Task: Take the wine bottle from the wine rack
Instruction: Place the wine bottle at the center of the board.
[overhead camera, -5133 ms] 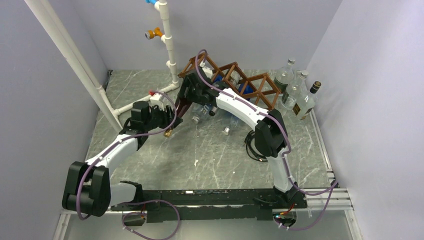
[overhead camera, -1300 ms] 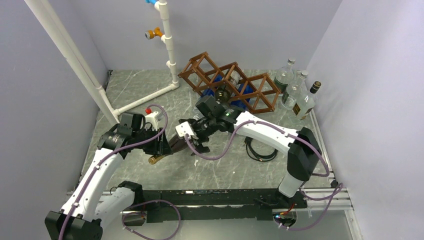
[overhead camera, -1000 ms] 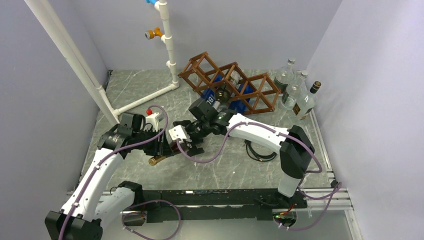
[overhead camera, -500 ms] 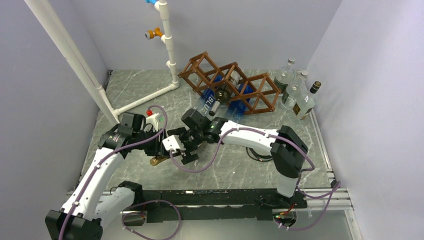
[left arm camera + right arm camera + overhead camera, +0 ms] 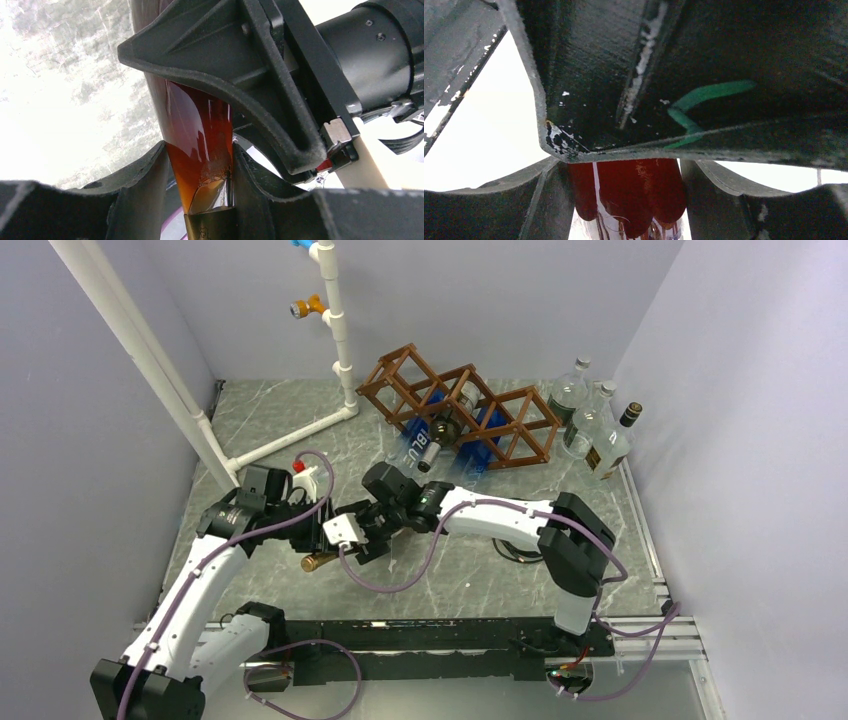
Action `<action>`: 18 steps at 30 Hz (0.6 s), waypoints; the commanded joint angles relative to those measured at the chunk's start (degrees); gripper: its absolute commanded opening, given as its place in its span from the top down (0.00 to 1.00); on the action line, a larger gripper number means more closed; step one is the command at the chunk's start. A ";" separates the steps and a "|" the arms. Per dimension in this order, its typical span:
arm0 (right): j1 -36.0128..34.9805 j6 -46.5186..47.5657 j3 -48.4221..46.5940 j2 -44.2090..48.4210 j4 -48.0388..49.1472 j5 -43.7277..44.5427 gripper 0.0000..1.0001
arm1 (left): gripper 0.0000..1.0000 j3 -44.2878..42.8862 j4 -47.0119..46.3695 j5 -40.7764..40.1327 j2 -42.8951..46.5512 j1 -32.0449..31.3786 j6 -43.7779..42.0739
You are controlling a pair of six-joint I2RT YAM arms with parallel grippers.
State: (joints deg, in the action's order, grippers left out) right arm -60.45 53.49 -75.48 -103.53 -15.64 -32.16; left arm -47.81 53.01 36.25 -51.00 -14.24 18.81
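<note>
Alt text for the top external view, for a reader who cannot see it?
Both pincers, left pincer and right pincer, are clamped on a dark wine bottle with a gold-foil neck, lying sideways at the marble table's left-centre. Behind, the brown wooden wine rack holds other bottles, and three upright bottles stand beside its right end.

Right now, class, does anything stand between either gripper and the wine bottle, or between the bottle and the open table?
Nothing visible does. The left gripper and right gripper are both shut on the wine bottle, fingers against the glass. It is clear of the wine rack, low over bare table.
</note>
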 commanded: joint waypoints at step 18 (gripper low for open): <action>0.59 -5.19 3.26 4.71 -2.24 -6.86 0.96 | 0.14 -2.98 -14.56 1.68 11.66 -0.17 7.95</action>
State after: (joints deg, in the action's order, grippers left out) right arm -59.99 50.89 -73.03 -99.92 -16.08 -39.55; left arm -47.86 47.53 33.87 -41.67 -13.96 23.03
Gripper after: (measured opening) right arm 0.677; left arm 0.846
